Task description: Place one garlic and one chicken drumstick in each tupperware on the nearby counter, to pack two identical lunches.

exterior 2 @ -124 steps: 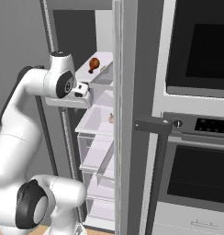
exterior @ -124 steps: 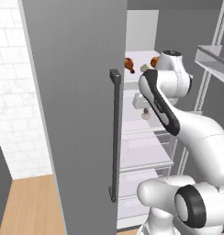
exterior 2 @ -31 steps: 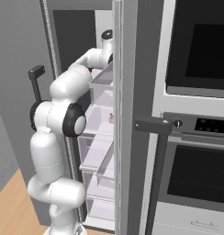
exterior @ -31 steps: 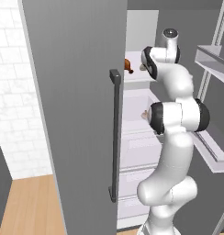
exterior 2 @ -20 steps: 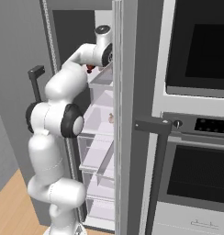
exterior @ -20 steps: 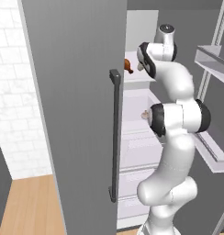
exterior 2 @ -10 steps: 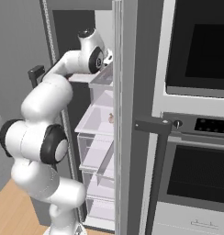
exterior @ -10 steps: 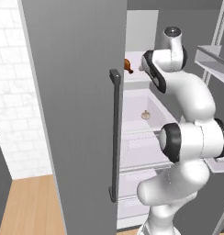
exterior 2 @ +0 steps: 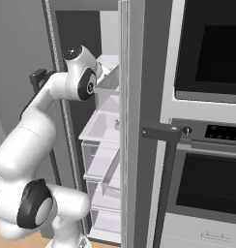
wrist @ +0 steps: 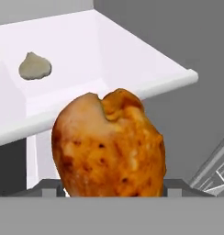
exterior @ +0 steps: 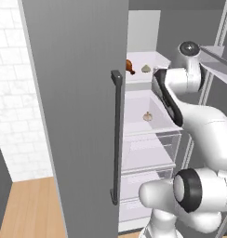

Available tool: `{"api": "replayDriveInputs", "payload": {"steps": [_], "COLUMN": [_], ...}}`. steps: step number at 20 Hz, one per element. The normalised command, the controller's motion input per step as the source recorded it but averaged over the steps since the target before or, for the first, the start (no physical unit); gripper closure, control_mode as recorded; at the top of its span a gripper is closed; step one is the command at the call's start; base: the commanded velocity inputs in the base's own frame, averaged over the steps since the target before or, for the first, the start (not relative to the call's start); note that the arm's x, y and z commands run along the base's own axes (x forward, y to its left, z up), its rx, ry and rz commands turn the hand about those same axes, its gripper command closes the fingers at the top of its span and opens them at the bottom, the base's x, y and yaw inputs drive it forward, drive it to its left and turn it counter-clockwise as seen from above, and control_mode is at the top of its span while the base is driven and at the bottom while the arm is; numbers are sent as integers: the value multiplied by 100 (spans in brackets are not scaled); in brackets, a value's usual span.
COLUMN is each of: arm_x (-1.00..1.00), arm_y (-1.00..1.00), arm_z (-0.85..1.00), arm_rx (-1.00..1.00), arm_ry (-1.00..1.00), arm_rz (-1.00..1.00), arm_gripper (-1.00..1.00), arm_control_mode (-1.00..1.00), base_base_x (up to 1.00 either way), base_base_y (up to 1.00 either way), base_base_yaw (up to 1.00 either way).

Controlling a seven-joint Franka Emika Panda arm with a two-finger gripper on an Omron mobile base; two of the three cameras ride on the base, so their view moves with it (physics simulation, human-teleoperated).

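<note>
Drumstick (wrist: pixel 109 147) in pincer, no writing

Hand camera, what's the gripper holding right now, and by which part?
A chicken drumstick, apparently by its thick meaty part; the meaty end faces the camera. The fingertips themselves are hidden.

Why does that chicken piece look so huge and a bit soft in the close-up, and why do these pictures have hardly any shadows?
Hand view: the drumstick sits right at the lens, so it looms large and slightly soft, while the garlic on the shelf behind looks tiny. Left base view: flat, even rendered light, faint shading under the fridge shelf, no glare. Right base view: the same flat light, edges a little blurry.
</note>
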Motion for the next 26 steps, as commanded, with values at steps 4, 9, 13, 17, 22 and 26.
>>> {"api": "replayDriveInputs", "payload": {"steps": [4,9,13,17,22,26], "arm_x": [-100,-100,-50,0,0,0], "arm_y": [22,36,19,0,0,0], "arm_z": [0,0,-4,0,0,0], "arm_rx": [0,0,-2,0,0,0], "arm_ry": [-2,0,0,0,0,0], "arm_rz": [11,13,6,0,0,0], "arm_gripper": [100,100,100,100,100,100], "arm_control_mode": [-100,-100,100,100,100,100], "base_base_x": [0,0,-50,-100,-100,-69], "base_base_y": [0,0,9,3,-76,-100], "base_base_yaw": [0,0,8,10,0,-9]}}
